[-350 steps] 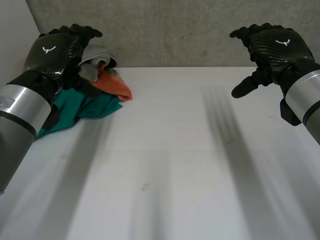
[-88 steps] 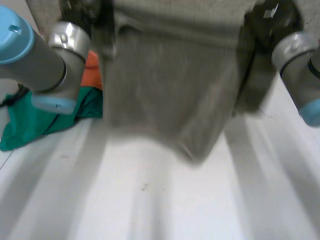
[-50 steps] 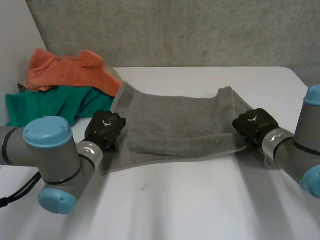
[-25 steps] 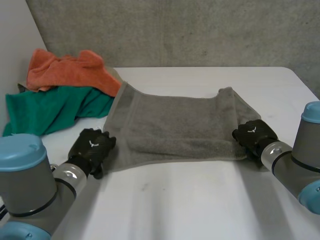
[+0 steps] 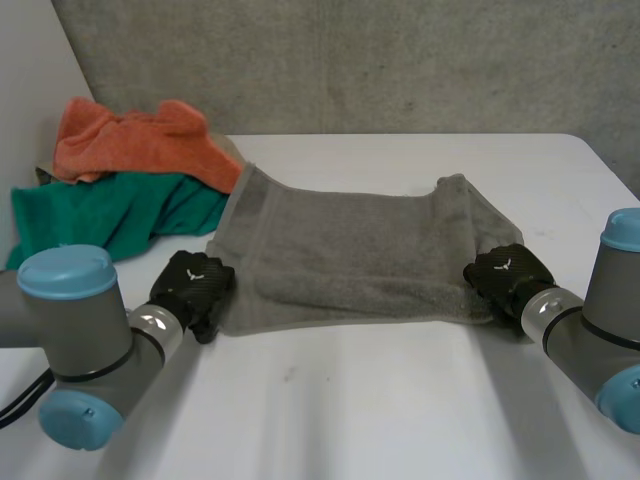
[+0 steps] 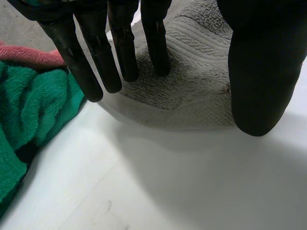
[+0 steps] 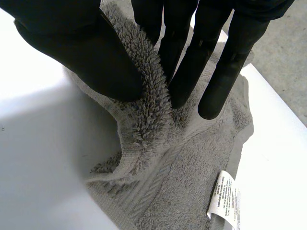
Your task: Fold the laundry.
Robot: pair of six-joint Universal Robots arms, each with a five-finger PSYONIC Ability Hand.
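A grey towel point(image 5: 360, 250) lies spread across the white table point(image 5: 380, 400), with a loose fold along its near edge. My left hand point(image 5: 195, 285) is at the towel's near left corner. Its fingers point(image 6: 122, 48) stand straight above the grey towel point(image 6: 192, 86), the thumb well apart, and nothing is held: it is open. My right hand point(image 5: 505, 272) is at the near right corner. There the thumb point(image 7: 86, 52) and fingers pinch a raised ridge of the grey towel point(image 7: 148, 120). A white label point(image 7: 223, 196) sticks out of the towel's edge beyond the fingertips.
An orange towel point(image 5: 140, 140) lies heaped on a green one point(image 5: 100, 215) at the table's far left, close to my left hand. The green cloth point(image 6: 29, 110) lies just beside the left fingers. A grey wall point(image 5: 400, 60) closes the back.
My left hand came down to the towel's near left corner. The right hand came down and closed into its pinch.
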